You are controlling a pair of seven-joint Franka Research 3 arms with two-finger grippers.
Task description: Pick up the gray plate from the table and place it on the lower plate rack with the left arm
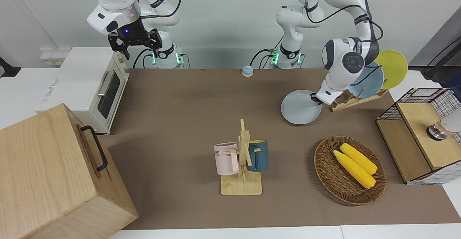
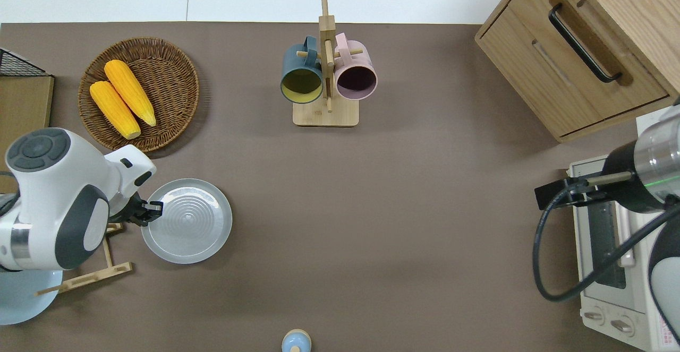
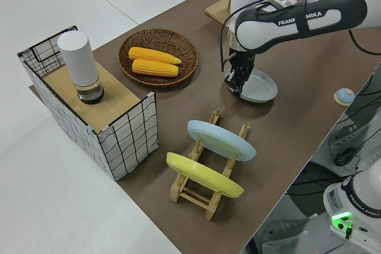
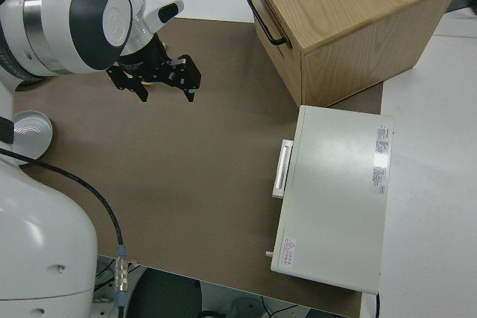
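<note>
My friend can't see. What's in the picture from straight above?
The left gripper holds the gray plate by its rim, over the brown table beside the wooden plate rack. Farther from the robots are a basket with two corn cobs and a stand holding two mugs.

L end effector (image 2: 151, 213) clamped; R arm parked, fingers apart.

Robotics lab: two bench-mounted arms, staged kitchen props on table (image 1: 187, 98), bare white walls.
</note>
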